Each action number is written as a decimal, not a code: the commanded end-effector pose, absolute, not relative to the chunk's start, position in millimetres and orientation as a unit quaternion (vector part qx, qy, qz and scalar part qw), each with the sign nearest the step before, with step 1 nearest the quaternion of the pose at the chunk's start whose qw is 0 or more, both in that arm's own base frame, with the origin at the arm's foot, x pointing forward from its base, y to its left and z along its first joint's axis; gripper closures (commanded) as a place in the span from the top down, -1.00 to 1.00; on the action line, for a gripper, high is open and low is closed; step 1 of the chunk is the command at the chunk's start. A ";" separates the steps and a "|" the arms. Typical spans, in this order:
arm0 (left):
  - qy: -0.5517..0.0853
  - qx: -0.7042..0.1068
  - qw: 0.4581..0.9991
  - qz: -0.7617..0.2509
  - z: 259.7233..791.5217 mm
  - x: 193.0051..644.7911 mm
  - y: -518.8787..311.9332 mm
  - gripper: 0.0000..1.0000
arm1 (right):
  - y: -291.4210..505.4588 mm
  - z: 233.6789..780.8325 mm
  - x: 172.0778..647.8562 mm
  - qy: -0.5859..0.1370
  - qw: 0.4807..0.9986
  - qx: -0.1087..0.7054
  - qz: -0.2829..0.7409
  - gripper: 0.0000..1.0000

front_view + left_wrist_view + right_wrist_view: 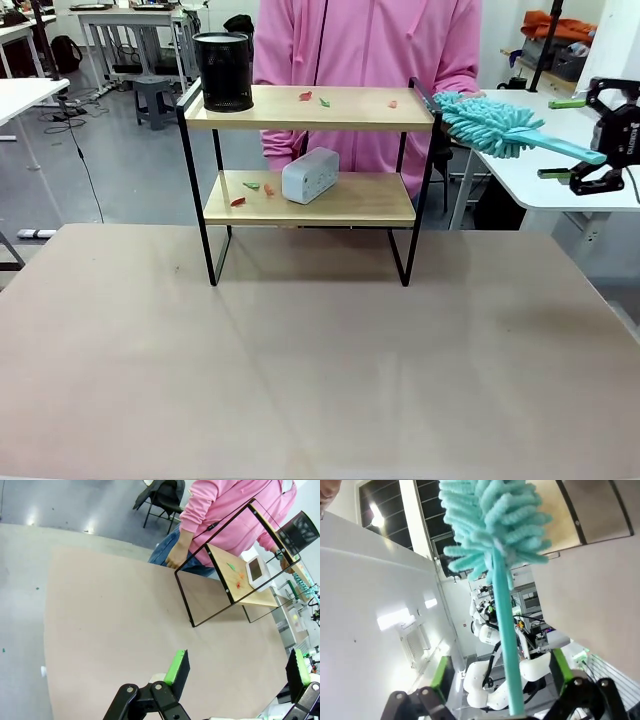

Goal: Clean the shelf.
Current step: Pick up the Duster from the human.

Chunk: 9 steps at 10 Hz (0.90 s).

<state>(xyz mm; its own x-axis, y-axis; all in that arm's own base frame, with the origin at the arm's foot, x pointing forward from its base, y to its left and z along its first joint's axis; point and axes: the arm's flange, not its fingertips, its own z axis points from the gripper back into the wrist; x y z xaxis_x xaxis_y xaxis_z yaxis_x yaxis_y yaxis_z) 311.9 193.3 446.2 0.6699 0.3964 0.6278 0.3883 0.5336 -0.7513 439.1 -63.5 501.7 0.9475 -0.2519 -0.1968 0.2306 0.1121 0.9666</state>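
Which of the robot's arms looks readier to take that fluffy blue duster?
The right arm: the right pincer, open, straddles the duster handle beside the shelf; the left pincer hangs open above bare table, far from it.

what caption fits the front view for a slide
Teal duster with its handle inside the open right end effector, beside a two-tier shelf littered with scraps, person behind

The table (300, 380) in front of the shelf (310, 120) lies bare, so I have free passage there. On the top board a black mesh cup (223, 70) blocks the left end. On the lower board a white box (310, 175) stands mid-board, with room to its right. The teal duster (490, 125) crowds the shelf's top right corner, its handle between the spread jaws of my right gripper (558, 138). A person (365, 40) stands close behind.
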 end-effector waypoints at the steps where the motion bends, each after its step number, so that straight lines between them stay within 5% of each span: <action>1: -0.419 -0.484 0.768 -0.005 445.4 312.6 192.6 1.00 | -65.3 500.8 448.3 -0.011 0.750 0.639 -0.171 1.00; 5: -0.419 -0.484 0.768 -0.005 445.4 312.6 192.6 1.00 | -57.6 497.8 458.9 -0.010 0.751 0.638 -0.170 1.00; 6: -0.419 -0.484 0.768 -0.005 445.4 312.6 192.6 1.00 | -57.3 498.9 461.2 -0.027 0.754 0.632 -0.175 0.22; 7: -0.419 -0.484 0.768 -0.005 445.4 312.6 192.6 1.00 | -57.3 499.2 460.0 -0.029 0.754 0.633 -0.175 0.08; 8: -0.419 -0.484 0.768 -0.005 445.4 312.6 192.6 1.00 | -57.8 499.0 459.6 -0.031 0.753 0.634 -0.173 -0.70; 9: -0.419 -0.484 0.768 -0.005 445.4 312.6 192.6 1.00 | -58.6 497.9 459.1 -0.032 0.751 0.636 -0.175 -0.85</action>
